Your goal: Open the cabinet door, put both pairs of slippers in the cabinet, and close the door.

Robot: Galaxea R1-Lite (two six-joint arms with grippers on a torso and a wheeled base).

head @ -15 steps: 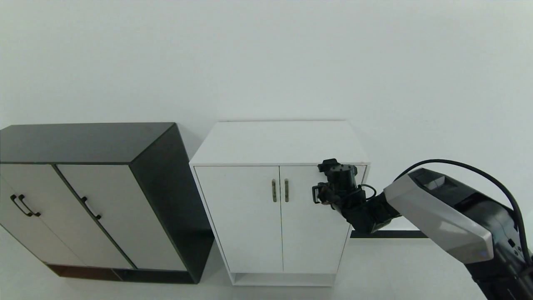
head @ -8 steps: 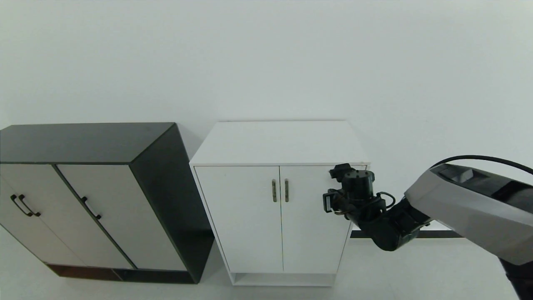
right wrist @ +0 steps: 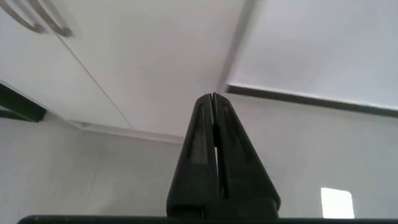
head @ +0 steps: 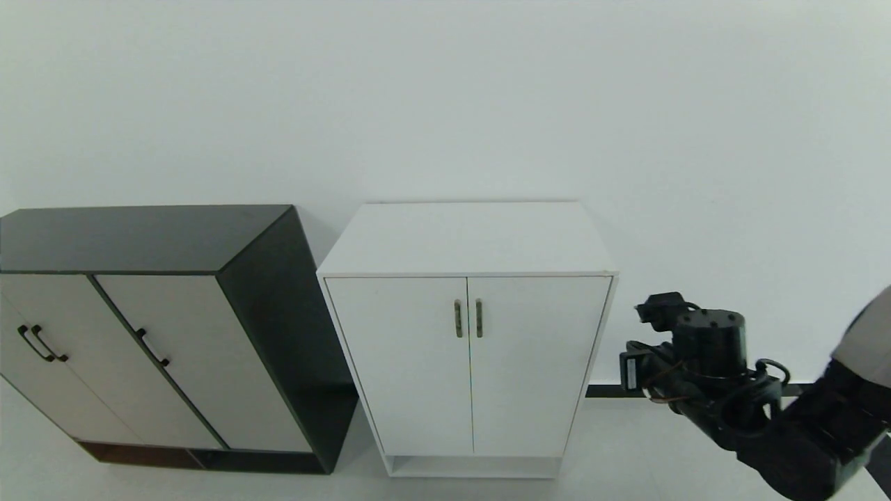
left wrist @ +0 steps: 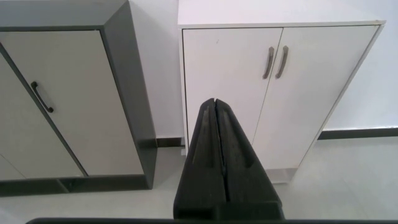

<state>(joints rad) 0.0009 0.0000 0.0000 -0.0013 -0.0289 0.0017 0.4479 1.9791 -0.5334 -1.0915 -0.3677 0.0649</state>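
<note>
Cabinet point(head: 418, 369) doors closed, contents hidden; left hand point(left wrist: 215, 102), right hand point(right wrist: 214, 96) fingers pressed together.

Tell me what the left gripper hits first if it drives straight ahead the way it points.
Likely the left door of the white cabinet: the shut left gripper aims at its panel, with nothing seen between, though depth is unclear.

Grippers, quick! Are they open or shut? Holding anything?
Left gripper: shut, holding nothing.
Right gripper: shut, holding nothing.
</note>
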